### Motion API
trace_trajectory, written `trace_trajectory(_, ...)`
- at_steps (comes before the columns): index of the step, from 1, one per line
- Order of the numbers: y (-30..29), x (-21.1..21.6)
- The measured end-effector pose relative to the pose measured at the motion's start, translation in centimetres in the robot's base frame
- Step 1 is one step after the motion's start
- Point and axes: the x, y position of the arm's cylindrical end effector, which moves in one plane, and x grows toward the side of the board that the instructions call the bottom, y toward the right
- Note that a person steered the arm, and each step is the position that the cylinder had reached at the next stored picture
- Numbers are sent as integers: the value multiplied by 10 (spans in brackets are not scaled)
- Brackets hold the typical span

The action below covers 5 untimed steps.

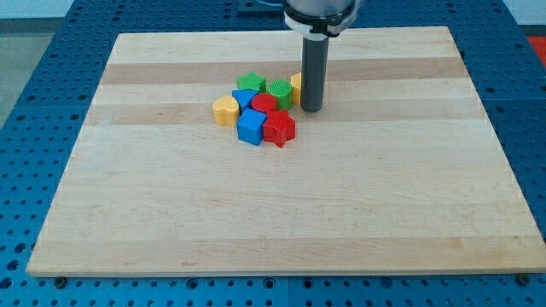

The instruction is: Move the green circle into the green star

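Just right of the green circle, my tip stands upright; no fingers

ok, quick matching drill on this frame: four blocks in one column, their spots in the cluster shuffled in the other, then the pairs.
Things:
1. green star
2. green circle
3. yellow heart
4. red star-like block

Places:
A. cluster's far left in the view
B. cluster's bottom edge, right of a blue block
C. just left of my tip
D. cluster's top left, left of the green circle

Pairs: 1-D, 2-C, 3-A, 4-B
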Motion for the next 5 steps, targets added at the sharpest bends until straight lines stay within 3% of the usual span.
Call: trace_trajectory(5,-82,0)
